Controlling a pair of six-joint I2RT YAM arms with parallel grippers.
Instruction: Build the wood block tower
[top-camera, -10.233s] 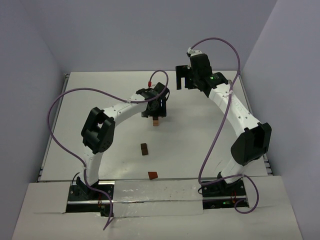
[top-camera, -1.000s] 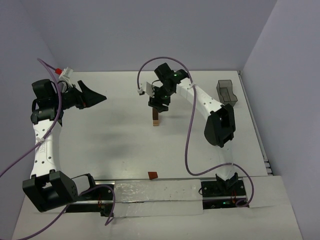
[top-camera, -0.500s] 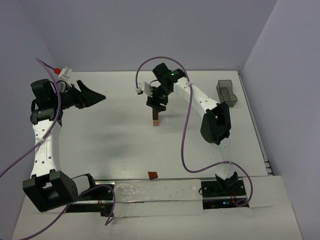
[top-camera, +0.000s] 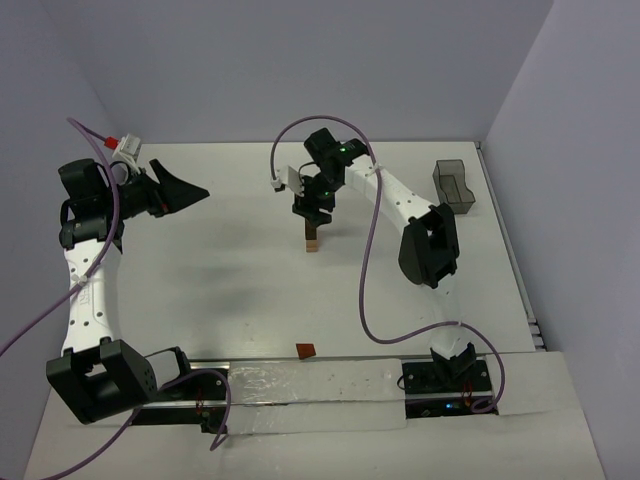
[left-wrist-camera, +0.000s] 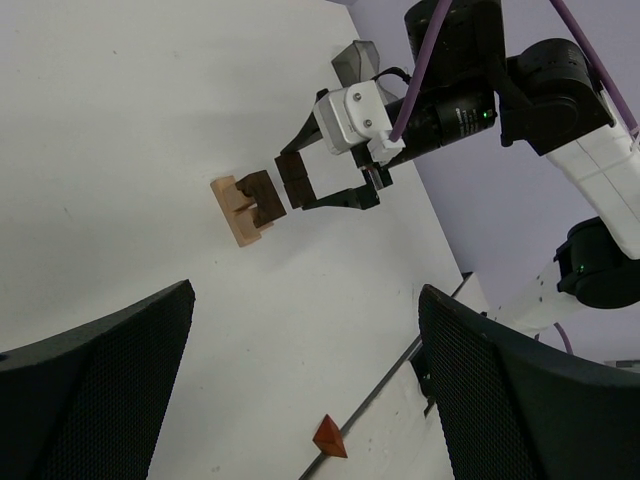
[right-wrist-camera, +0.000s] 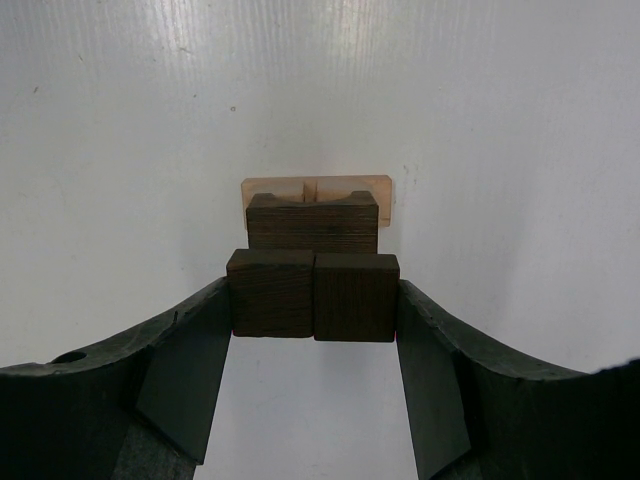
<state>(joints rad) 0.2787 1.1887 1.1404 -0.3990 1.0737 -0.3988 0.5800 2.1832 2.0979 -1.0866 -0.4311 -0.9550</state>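
Note:
The wood block tower (top-camera: 312, 240) stands mid-table: a light tan base (right-wrist-camera: 318, 187) with a dark brown notched block (right-wrist-camera: 312, 222) on top. My right gripper (top-camera: 311, 208) hovers just above it, shut on a dark brown block (right-wrist-camera: 313, 293) that shows as two cubes side by side between the pads. From the left wrist view that held block (left-wrist-camera: 293, 178) sits apart from the tower (left-wrist-camera: 245, 205), with a small gap. My left gripper (top-camera: 186, 190) is raised far to the left, wide open and empty (left-wrist-camera: 305, 390). A reddish-brown wedge (top-camera: 305, 350) lies near the front edge.
A grey translucent bin (top-camera: 453, 185) stands at the back right by the wall. The right arm's purple cable (top-camera: 285, 135) loops over the tower area. The wedge (left-wrist-camera: 329, 437) lies against the table's front rail.
Over the last second my right gripper edged slightly left above the tower. Ten seconds ago the left arm was at the tower and a dark block lay on the table; that block is off the table now.

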